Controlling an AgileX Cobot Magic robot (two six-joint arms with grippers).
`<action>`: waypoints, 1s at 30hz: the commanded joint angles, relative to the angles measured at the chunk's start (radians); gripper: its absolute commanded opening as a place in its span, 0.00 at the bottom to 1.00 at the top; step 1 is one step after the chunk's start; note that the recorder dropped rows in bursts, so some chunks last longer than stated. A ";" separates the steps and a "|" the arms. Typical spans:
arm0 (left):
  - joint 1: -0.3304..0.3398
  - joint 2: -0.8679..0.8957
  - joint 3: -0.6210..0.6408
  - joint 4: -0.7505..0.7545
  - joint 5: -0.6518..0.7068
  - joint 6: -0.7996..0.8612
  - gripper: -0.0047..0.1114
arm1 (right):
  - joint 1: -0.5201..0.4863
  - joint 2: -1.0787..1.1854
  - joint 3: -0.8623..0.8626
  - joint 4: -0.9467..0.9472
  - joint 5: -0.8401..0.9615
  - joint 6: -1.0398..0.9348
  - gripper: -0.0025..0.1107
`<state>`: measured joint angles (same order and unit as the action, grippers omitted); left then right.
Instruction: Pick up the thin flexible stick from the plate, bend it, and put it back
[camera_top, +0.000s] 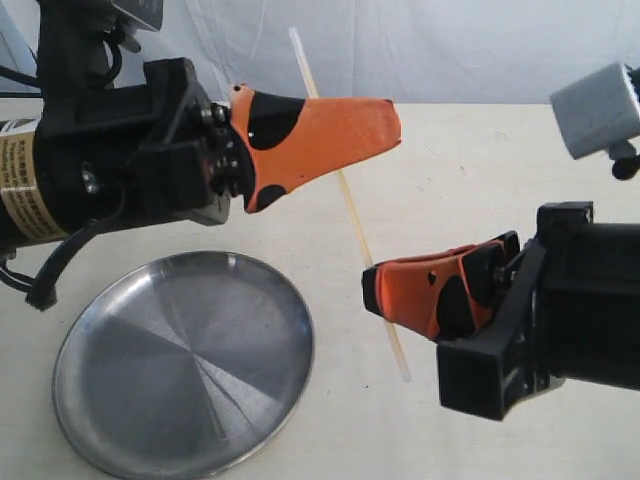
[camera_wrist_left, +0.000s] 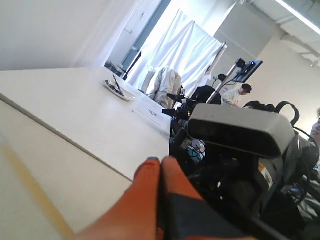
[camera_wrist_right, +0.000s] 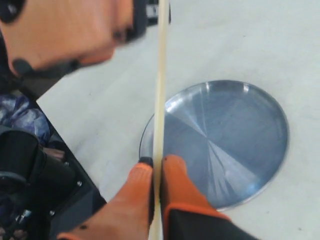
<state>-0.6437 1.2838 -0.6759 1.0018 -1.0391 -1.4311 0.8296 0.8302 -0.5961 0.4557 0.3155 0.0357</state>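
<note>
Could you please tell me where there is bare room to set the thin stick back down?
The steel plate is bare inside its rim. The table between the thin stick and the backdrop is also bare. The middle is crowded: the left end effector and right end effector are both there, the right one holding the stick.

I have the left arm reaching in from the left of the exterior view, wrist roughly level and raised well above the table. The left gripper (camera_top: 392, 125) points right, its orange fingers (camera_wrist_left: 147, 187) pressed flat together along their length. The thin flexible stick (camera_top: 352, 215) passes behind them partway back from the tips. The right arm comes in from the right and sits lower, its black wrist angled slightly downward. The right gripper (camera_top: 368, 290) points left, and in its wrist view both fingertips (camera_wrist_right: 172, 167) pinch the stick near its lower end.
</note>
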 joint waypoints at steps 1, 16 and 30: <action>-0.007 0.003 -0.001 -0.045 0.007 0.023 0.04 | -0.002 -0.005 -0.009 -0.014 0.026 -0.012 0.01; -0.007 0.003 -0.001 0.004 -0.028 -0.049 0.48 | -0.004 -0.042 -0.009 -0.127 -0.056 0.035 0.01; -0.007 0.001 -0.001 0.141 0.127 -0.156 0.55 | -0.004 -0.128 -0.009 -0.619 0.030 0.462 0.01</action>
<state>-0.6437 1.2838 -0.6759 1.1616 -0.9709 -1.5823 0.8296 0.7223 -0.5961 -0.1456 0.3540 0.4869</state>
